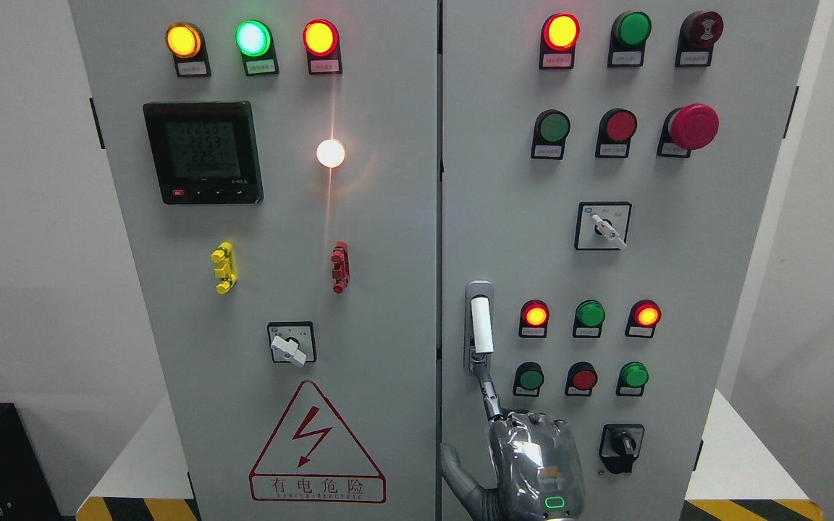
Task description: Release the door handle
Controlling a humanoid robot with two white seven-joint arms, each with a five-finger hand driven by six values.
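Though tough to call from this angle, looks like no real grip on the door handle [481,325] right now. Sits upright along the left edge of the right cabinet door [677,275], white grip in a metal plate, roughly 5 o'clock from frame centre. Coming up from the bottom edge, straight at 6 o'clock of that handle: right hand [533,463], back toward the camera. One finger [489,394] poked up toward 12, tip reaching the bottom end of the handle plate, can't say if actually touching. Thumb [457,477] sticking out toward 9, not wrapped around anything. Rest of the fingers hidden behind the knuckles. So basically loose and holding nothing. At 3 o'clock of the handle, a row of lamps, starting with a lit red lamp [535,314], then green, then another lit red. Over at 9 o'clock across the seam, left door [388,289], with the lightning warning triangle [316,449] down near its 6.
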